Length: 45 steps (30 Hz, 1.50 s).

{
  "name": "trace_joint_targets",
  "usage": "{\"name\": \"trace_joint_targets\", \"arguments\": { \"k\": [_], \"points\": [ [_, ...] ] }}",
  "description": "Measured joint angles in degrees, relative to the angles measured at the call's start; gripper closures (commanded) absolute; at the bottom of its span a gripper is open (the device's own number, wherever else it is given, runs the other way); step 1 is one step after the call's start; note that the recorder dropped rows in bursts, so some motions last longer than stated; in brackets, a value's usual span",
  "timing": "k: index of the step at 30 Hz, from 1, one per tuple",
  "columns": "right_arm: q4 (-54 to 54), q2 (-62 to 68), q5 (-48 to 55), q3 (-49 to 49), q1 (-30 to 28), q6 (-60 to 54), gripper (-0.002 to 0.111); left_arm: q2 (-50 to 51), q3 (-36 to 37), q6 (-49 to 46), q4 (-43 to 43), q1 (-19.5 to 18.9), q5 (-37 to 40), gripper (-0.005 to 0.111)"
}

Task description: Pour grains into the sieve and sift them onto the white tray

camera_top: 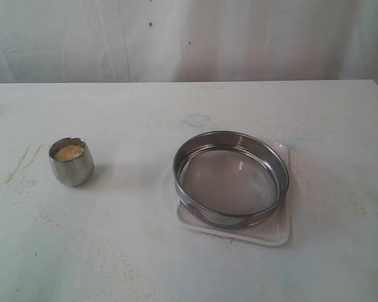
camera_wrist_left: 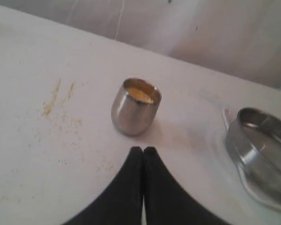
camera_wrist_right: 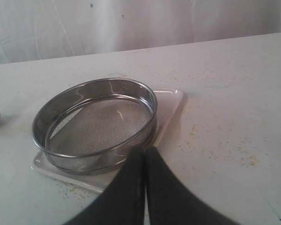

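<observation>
Golden-yellow grains [camera_top: 69, 152] [camera_wrist_left: 139, 93] fill a small rounded steel cup [camera_top: 71, 162] [camera_wrist_left: 133, 110] standing upright on the left of the table. The round steel sieve [camera_top: 230, 177] [camera_wrist_right: 94, 123] rests on the white tray [camera_top: 282, 231] [camera_wrist_right: 171, 103] at centre right; its mesh looks bare. My left gripper [camera_wrist_left: 143, 150] is shut with nothing in it, a short way from the cup. My right gripper [camera_wrist_right: 144, 150] is also shut and empty, its tips well away from the sieve's rim and the tray edge. Neither gripper shows in the exterior view.
Spilled yellow grains are scattered over the white table [camera_top: 176, 264], thickest in a streak left of the cup [camera_top: 19, 167]. A white curtain [camera_top: 189, 38] hangs behind the table's far edge.
</observation>
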<state>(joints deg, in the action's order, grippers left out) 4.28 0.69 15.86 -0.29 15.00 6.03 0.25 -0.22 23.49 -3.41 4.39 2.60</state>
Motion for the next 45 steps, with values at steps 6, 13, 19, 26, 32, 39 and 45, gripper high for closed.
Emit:
{"name": "trace_joint_targets", "arguments": {
  "k": [6, 13, 19, 26, 32, 39, 45],
  "points": [
    [0.0, 0.0, 0.0, 0.0, 0.0, 0.0, 0.108, 0.0, 0.0, 2.1, 1.3, 0.0, -7.7, 0.107],
    [0.0, 0.0, 0.0, 0.0, 0.0, 0.0, 0.108, 5.4, 0.0, 7.9, 12.4, 0.1, -17.7, 0.095],
    [0.0, 0.0, 0.0, 0.0, 0.0, 0.0, 0.108, 20.6, -13.1, 29.2, 41.7, 0.1, -25.7, 0.068],
    [0.0, 0.0, 0.0, 0.0, 0.0, 0.0, 0.108, 37.1, -24.9, 42.2, 61.0, 0.1, -20.5, 0.046],
    [0.0, 0.0, 0.0, 0.0, 0.0, 0.0, 0.108, 47.7, -19.9, 37.0, 60.5, 0.2, -28.7, 0.046],
    [0.0, 0.0, 0.0, 0.0, 0.0, 0.0, 0.108, 55.1, -13.0, 14.8, 33.9, 0.2, -34.9, 0.029],
    [0.0, 0.0, 0.0, 0.0, 0.0, 0.0, 0.108, 60.8, -11.7, 6.7, 22.1, 0.2, -36.4, 0.024]
  ]
}}
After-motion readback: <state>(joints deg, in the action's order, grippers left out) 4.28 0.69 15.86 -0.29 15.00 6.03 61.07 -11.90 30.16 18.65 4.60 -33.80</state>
